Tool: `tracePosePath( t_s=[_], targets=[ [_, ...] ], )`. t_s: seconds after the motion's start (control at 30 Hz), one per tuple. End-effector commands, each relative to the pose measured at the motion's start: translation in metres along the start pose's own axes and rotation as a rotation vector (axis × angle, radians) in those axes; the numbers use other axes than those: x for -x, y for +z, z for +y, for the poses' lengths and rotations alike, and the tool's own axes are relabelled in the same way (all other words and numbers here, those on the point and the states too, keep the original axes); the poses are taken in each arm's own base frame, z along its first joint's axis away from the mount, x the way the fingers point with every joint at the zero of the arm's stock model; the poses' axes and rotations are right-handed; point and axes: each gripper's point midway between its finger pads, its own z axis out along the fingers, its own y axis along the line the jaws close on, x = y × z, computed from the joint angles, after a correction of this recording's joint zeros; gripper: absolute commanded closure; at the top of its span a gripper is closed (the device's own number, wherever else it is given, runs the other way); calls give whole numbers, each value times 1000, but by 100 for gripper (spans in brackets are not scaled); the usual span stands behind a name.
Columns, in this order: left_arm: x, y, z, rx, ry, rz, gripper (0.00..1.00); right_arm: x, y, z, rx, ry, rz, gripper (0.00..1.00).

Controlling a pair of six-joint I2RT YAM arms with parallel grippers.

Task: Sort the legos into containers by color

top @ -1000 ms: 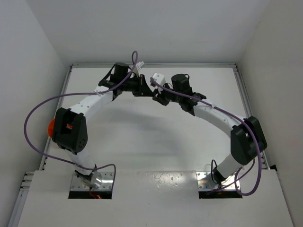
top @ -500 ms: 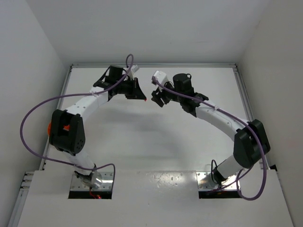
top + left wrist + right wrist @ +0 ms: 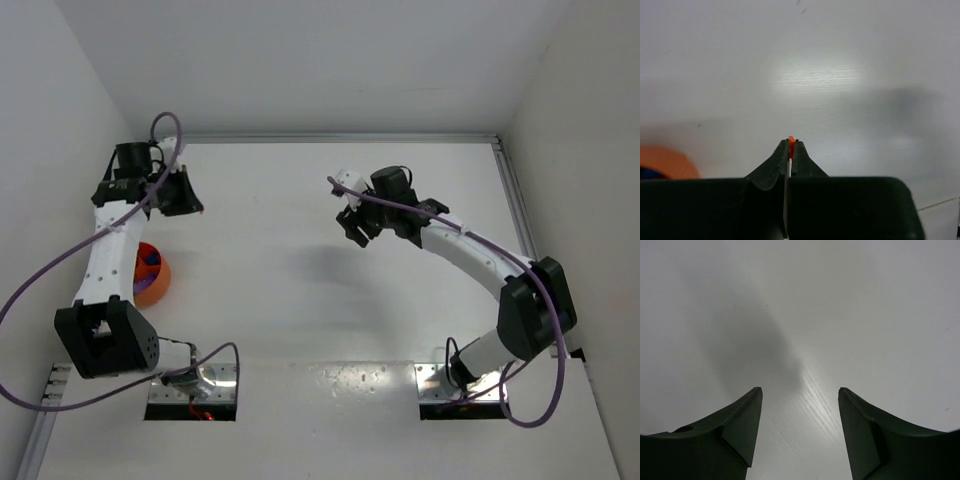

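One orange lego (image 3: pixel 791 140) sits pinched between the left fingers (image 3: pixel 767 172), near the orange bowl (image 3: pixel 160 288); right fingers (image 3: pixel 740 425) stand spread above the desk (image 3: pixel 300 300).

- Left of the top view: the left arm (image 3: pixel 108 255) crosses the orange bowl (image 3: pixel 158 288) and hides its left part. The legos (image 3: pixel 148 262) inside show as a dark blue and a purple clump, too small to count.
- Lower left of the left wrist view: the bowl is a blur, cut off by the frame's edge and the body of the left gripper (image 3: pixel 790 145).
- Between that gripper's pressed-together tips, only a sliver of an orange lego (image 3: pixel 791 140) shows.
- Right wrist view: the right gripper (image 3: pixel 800 389) has both fingers cut off by the bottom edge.
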Motion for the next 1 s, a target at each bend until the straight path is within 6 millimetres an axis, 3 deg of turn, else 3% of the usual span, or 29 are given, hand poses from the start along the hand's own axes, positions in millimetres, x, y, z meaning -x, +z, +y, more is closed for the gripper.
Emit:
tracePosePath(
  t_s=[0.0, 0.2, 0.4, 0.47, 0.5, 0.57, 0.6, 0.7, 0.97],
  targets=[
    [-24, -36, 41, 166, -33, 81, 100, -23, -5, -4, 39, 0, 122, 37],
    [-32, -82, 89, 425, -80, 71, 100, -33, 9, -1, 189, 31, 227, 35],
    [-38, -125, 127, 617, -115, 50, 100, -22, 27, -19, 271, 27, 271, 35],
    [-40, -131, 135, 644, -136, 47, 100, -21, 34, -21, 292, 24, 282, 35],
    [-44, -134, 138, 661, -150, 57, 100, -11, 36, -27, 289, 6, 270, 35],
    [-56, -137, 146, 680, -190, 83, 100, -20, 42, -25, 336, 23, 307, 35],
    [-57, -139, 148, 687, -198, 81, 100, -11, 43, -29, 339, 8, 289, 35],
    [-65, -144, 154, 704, -227, 87, 100, -9, 49, -32, 347, 5, 299, 35],
    [-82, -132, 167, 680, -254, 152, 94, -3, 55, -35, 368, 17, 314, 35]
  ],
)
